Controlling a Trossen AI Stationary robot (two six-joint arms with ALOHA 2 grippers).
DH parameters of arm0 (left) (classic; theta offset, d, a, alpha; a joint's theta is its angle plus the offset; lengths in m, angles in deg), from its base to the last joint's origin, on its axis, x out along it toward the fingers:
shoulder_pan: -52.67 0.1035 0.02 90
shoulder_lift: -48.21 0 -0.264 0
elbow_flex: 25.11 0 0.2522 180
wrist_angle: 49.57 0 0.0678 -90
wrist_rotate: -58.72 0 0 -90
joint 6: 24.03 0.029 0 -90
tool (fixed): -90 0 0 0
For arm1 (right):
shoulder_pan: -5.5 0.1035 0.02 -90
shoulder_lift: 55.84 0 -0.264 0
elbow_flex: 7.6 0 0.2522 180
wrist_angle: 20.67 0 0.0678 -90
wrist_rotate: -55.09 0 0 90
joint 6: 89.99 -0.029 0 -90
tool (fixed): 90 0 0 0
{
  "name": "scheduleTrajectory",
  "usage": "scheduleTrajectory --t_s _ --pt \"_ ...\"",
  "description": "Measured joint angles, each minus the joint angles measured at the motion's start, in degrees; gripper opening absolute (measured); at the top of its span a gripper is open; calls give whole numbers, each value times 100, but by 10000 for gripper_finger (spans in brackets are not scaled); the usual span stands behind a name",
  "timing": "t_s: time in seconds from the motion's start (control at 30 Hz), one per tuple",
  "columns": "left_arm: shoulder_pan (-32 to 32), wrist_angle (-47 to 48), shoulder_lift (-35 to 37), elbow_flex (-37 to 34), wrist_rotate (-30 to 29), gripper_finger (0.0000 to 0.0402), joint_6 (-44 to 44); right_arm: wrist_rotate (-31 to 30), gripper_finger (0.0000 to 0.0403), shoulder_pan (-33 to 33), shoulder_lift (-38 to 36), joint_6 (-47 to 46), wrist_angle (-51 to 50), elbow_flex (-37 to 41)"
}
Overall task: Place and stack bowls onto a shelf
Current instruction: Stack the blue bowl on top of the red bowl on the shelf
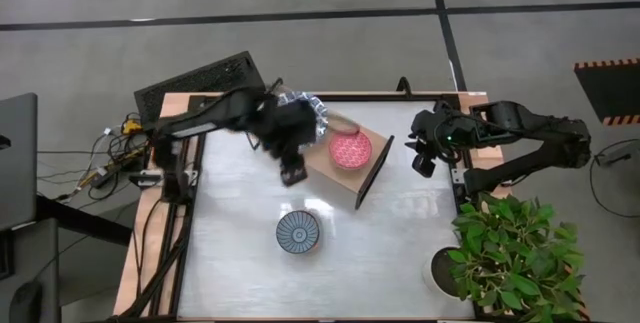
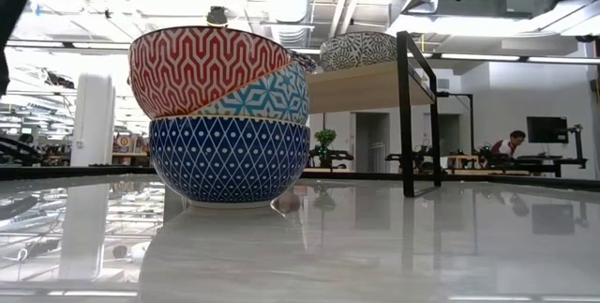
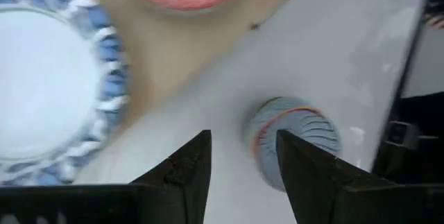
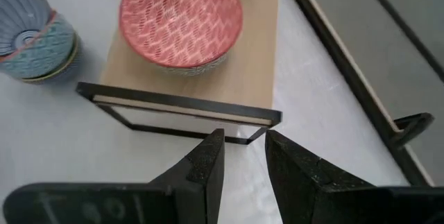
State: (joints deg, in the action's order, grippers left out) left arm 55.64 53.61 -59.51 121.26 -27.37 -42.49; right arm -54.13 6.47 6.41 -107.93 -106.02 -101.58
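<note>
High view, centre-left: the left gripper (image 1: 291, 175) hangs over the glossy white desk (image 1: 240, 263), jaws spread and holding nothing, just beside the low light-wood shelf (image 1: 322, 161). On the shelf sit a wide white bowl with a blue patterned rim (image 1: 318, 115) and a red-patterned bowl (image 1: 350, 149). Lower centre, a stack of small blue-patterned bowls (image 1: 298, 232) stands on the desk. At right, the right gripper (image 1: 422, 162) waits, jaws parted and empty.

Overhead straight down on table (image 1: 250, 273); low level, close behind stacked bowls (image 2: 230, 115); both wrists sharing shelf (image 4: 257, 50).
</note>
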Motion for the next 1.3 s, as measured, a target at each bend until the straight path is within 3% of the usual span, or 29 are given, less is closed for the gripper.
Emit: scheduleTrajectory --t_s 0.1,0.23,0.43,0.57,0.8,1.17,1.3 --pt "-659 -463 524 -664 -181 146 -355 83 131 4 -1 -2 4 0" --pt "-1346 -332 1086 -2049 -836 146 -1459 132 131 14 -1 18 26 0" --pt "-1876 -2269 1696 -4421 -845 146 -2361 134 131 13 -1 237 30 0" --pt "-1889 -3192 1766 -5459 -747 146 -2852 139 131 4 -1 278 31 0" --pt "-1898 -4219 1773 -6258 -799 146 -3224 156 131 4 -1 286 30 0" --pt "-1905 -4645 1764 -6675 -739 146 -3327 177 131 4 -1 298 25 0" --pt "-1903 -4652 1764 -6694 -735 129 -3366 179 131 4 -1 297 21 0"
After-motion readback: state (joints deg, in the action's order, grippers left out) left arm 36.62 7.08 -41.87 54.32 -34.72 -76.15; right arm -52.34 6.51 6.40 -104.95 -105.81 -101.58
